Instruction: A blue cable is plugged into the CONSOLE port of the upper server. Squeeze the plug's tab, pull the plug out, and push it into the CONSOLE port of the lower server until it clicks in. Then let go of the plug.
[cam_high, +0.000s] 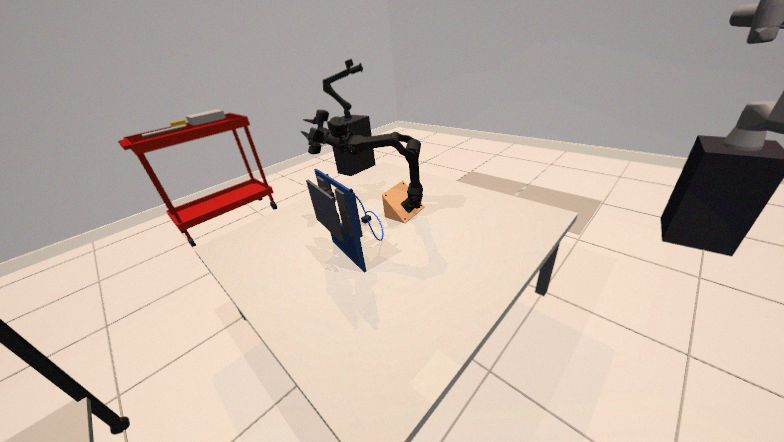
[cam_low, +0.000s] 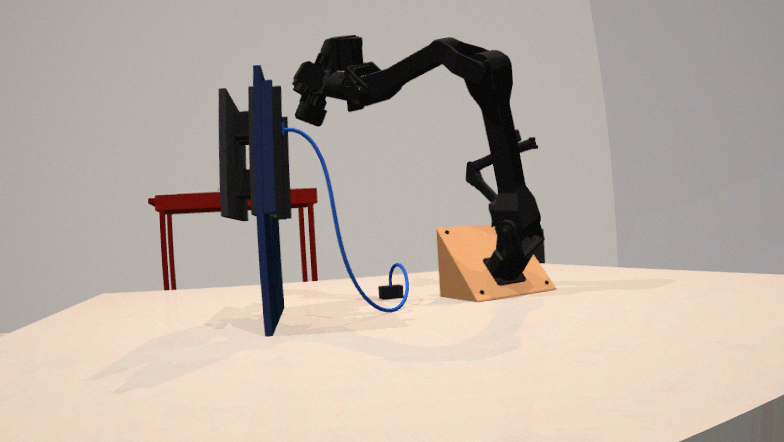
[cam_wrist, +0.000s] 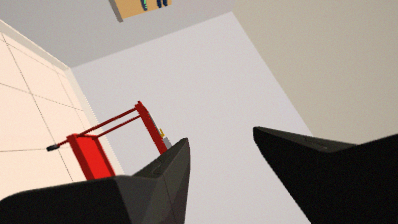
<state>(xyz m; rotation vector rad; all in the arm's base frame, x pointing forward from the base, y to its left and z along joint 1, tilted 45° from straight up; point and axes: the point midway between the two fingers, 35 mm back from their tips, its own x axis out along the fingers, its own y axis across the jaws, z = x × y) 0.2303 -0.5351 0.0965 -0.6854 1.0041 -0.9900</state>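
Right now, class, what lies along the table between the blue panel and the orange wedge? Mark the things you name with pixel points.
The blue cable (cam_high: 382, 229) (cam_low: 336, 219) loops down there, its far end at a small black block (cam_high: 366, 219) (cam_low: 390, 292); top and exterior views show it.

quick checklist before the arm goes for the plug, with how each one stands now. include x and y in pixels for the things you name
1. Gripper (cam_high: 303, 126) (cam_wrist: 220, 138) open enough to go around the plug: cannot tell; fingers apart, plug's size unclear.
2. Nothing between the fingertips: ok, only wall shows in the gap.
3. Blue cable (cam_high: 377, 219) (cam_low: 336, 219) at the upper part of the panel (cam_high: 351, 249) (cam_low: 270, 296): ok.
4. Plug's tab visible: not ok, no view shows it.
5. Wrist camera aimed at the ports: not ok, it shows the red cart (cam_high: 192, 134) (cam_low: 186, 202) (cam_wrist: 95, 157) and walls.
6. Lower CONSOLE port free: cannot tell.
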